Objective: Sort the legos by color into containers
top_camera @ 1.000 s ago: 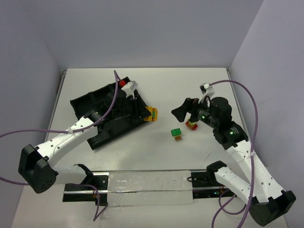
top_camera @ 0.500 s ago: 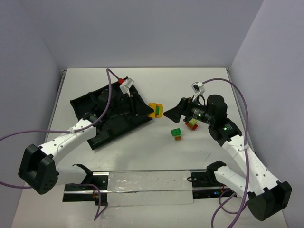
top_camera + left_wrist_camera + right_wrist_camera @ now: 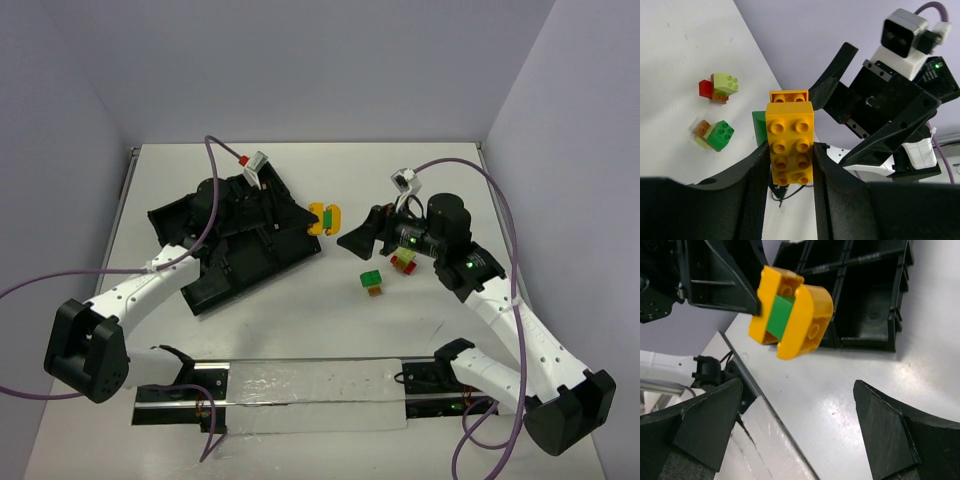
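Observation:
My left gripper [image 3: 303, 218] is shut on an orange and green lego cluster [image 3: 324, 217], held in the air beside the black tray's right corner [image 3: 250, 262]. In the left wrist view the cluster [image 3: 789, 141] sits between both pads. My right gripper [image 3: 362, 234] is open and empty, pointing at the cluster from the right; the right wrist view shows the cluster [image 3: 792, 312] ahead of my spread fingers [image 3: 892, 435]. A green and orange cluster [image 3: 372, 282] and a red, yellow-green cluster [image 3: 404, 261] lie on the table.
The tray's compartments [image 3: 867, 305] lie tilted at centre-left. A metal rail with a clear plate [image 3: 300, 395] runs along the near edge. Purple cables loop from both arms. Grey walls close in the table on three sides.
My left gripper has lifted the orange and green cluster. My right gripper has moved left toward it.

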### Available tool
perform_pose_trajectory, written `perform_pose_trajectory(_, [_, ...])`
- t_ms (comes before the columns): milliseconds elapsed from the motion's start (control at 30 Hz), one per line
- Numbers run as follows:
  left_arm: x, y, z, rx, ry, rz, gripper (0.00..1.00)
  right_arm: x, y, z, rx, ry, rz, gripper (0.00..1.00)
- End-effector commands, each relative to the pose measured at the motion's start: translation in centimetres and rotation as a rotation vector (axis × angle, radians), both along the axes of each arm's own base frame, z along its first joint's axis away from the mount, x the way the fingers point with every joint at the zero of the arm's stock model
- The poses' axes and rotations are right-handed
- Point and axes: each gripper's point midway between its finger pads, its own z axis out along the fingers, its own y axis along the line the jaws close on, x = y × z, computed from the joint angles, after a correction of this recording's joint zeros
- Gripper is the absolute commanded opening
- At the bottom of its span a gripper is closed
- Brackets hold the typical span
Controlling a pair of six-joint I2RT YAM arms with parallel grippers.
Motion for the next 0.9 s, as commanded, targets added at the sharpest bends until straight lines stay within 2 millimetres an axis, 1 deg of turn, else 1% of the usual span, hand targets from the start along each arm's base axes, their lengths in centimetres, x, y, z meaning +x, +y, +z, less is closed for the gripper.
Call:
perform_pose_trajectory(0, [-0.6, 0.3, 3.4, -0.034, -0.003, -0.014, 0.00, 1.7, -0.4, 2.8, -0.029, -0.098, -0.069, 0.99])
perform_pose_trajectory(100, [-0.7, 0.4, 3.4, -0.038, -0.005, -0.015, 0.00, 1.7, 0.5, 3.3, 0.035, -0.071, -0.043, 0.99])
perform_pose_trajectory(133, [-0.9, 0.4, 3.6, -0.056, -0.009, -0.025, 0.00, 1.8, 0.9, 3.3, 0.076, -0.047, -0.038, 1.00])
perform_pose_trajectory(167, [-1.0, 0.5, 4.0, -0.069, -0.026, -0.034, 0.00, 1.5, 1.2, 3.4, 0.097, -0.024, -0.016, 1.00])
perform_pose_trajectory(200, [-1.1, 0.5, 3.7, -0.081, -0.006, -0.040, 0.00, 1.4, 1.6, 3.8, 0.135, -0.039, 0.011, 1.00])
perform_pose_trajectory(233, [-1.1, 0.6, 3.7, -0.092, -0.003, -0.043, 0.00, 0.9, 1.9, 4.0, 0.176, -0.015, 0.044, 1.00])
perform_pose_trajectory(267, [-1.3, 0.6, 4.0, -0.116, -0.001, -0.057, 0.00, 1.2, 1.9, 4.6, 0.216, -0.044, 0.051, 1.00])
perform_pose_trajectory(300, [-1.5, 0.7, 4.4, -0.144, -0.001, -0.070, 0.00, 0.9, 2.1, 4.9, 0.252, -0.040, 0.078, 1.00])
perform_pose_trajectory(333, [-1.4, 0.7, 4.2, -0.144, 0.003, -0.069, 0.00, 0.8, 2.1, 4.8, 0.262, -0.018, 0.086, 1.00])
perform_pose_trajectory(467, [-2.0, 0.5, 4.8, -0.215, 0.016, -0.112, 0.00, 0.9, 2.5, 5.2, 0.318, -0.016, 0.128, 1.00])
perform_pose_trajectory(567, [-2.0, 0.5, 4.5, -0.225, 0.024, -0.113, 0.00, 0.7, 2.9, 5.7, 0.345, -0.026, 0.165, 1.00])
perform_pose_trajectory(633, [-2.1, 0.6, 4.6, -0.233, 0.019, -0.115, 0.00, 0.6, 3.1, 5.6, 0.354, -0.019, 0.184, 0.99])
perform_pose_trajectory(733, [-2.2, 0.6, 4.9, -0.242, 0.008, -0.118, 0.00, 0.6, 3.2, 5.7, 0.375, -0.005, 0.196, 0.97])
perform_pose_trajectory(800, [-2.2, 0.6, 5.0, -0.242, 0.004, -0.117, 0.00, 0.4, 3.3, 6.2, 0.405, -0.021, 0.217, 0.87])
perform_pose_trajectory(867, [-2.2, 0.6, 4.9, -0.243, 0.008, -0.120, 0.00, 0.4, 3.5, 6.1, 0.416, -0.003, 0.233, 0.81])
